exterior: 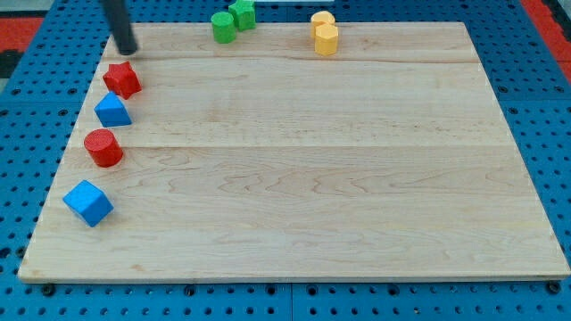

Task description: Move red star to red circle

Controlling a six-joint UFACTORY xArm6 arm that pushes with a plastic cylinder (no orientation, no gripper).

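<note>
Here, pale wooden board (303,169), blue pegboard (27,98) around, my tip (128,51) above red star (122,79)

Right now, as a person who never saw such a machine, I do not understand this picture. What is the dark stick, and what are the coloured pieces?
There is one picture, from one camera looking down at a wooden board. The dark stick is the end of a robot arm. It has no hand and holds nothing; its lower end, my tip, only pushes blocks. My tip stands at the view's top left, just above the red star. Below the star, along the left edge, lie a blue block, the red circle and a blue cube. At the top are two green blocks and two yellow blocks.
</note>
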